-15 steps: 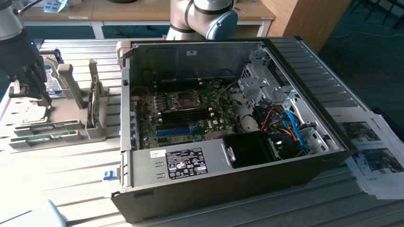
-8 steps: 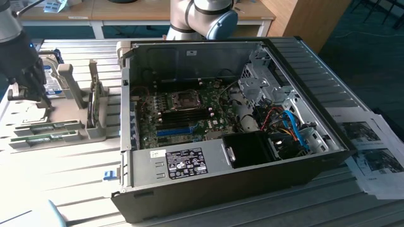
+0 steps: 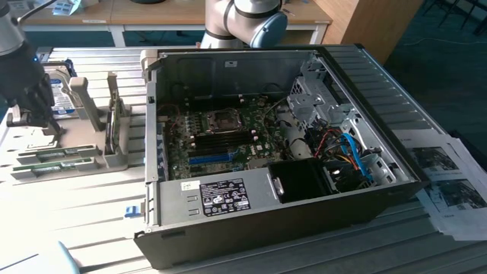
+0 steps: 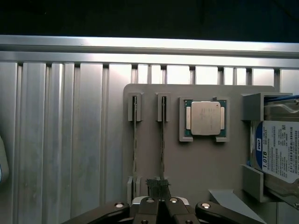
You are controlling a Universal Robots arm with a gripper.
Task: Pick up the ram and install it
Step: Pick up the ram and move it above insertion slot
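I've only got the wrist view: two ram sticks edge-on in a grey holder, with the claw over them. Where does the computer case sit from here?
Observer: The open computer case lies to the exterior view's right of the grey holder, with its motherboard facing up.
Operator: Any memory fitted on it yet?
Observer: The long dark slots beside the processor socket look empty.
Operator: Is the claw touching a stick?
Observer: From the side, the claw hangs above the holder and seems to have a gap to both ram sticks.
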